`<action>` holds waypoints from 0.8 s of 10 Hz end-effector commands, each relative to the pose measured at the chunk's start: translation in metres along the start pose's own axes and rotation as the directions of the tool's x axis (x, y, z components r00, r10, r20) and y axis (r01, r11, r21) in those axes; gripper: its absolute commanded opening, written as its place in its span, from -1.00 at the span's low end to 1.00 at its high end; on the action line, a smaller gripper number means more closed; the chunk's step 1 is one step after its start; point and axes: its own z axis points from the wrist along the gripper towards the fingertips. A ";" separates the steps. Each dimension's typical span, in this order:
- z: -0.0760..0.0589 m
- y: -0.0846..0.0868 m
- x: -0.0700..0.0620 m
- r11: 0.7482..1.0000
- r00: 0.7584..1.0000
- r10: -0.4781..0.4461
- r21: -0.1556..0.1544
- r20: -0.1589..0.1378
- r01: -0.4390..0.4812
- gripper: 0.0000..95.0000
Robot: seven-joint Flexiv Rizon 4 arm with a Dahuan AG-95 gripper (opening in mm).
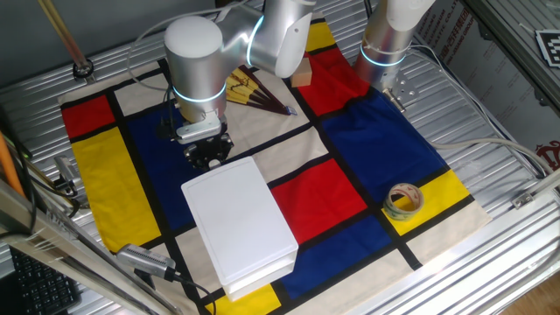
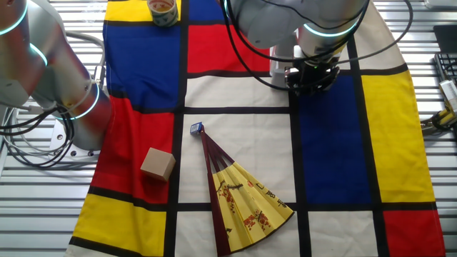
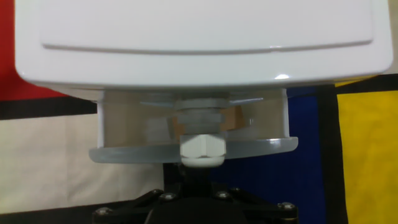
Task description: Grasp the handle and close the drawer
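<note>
The flat white box (image 1: pixel 241 223) lies on the coloured cloth. In the hand view its lid (image 3: pixel 199 43) fills the top, and the drawer (image 3: pixel 124 154) stands a short way out below it, front rim toward me. The small white handle (image 3: pixel 202 149) juts from the middle of that rim. My gripper (image 1: pixel 207 157) is at the box's far short end, with its black fingers (image 3: pixel 189 177) drawn together right at the handle and covering its near end. In the other fixed view my gripper (image 2: pixel 312 77) hides nearly all of the box.
A yellow folding fan (image 2: pixel 243 200) and a tan wooden cube (image 2: pixel 158 163) lie on the cloth behind my arm. A tape roll (image 1: pixel 403 201) sits on the yellow patch to the right. A second robot arm's base (image 1: pixel 385 44) stands at the cloth's far edge.
</note>
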 end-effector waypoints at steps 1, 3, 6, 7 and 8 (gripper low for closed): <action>0.000 0.000 0.000 1.000 1.000 0.000 -0.001 0.002 0.000 -1.00; -0.001 0.000 -0.001 1.000 1.000 0.004 -0.001 0.009 -0.004 -1.00; -0.001 0.000 -0.003 1.000 1.000 0.007 -0.001 0.005 -0.007 -1.00; -0.001 0.000 -0.004 1.000 1.000 0.008 -0.001 0.002 -0.008 -1.00; -0.001 0.000 -0.005 1.000 1.000 0.010 -0.001 0.002 -0.010 -1.00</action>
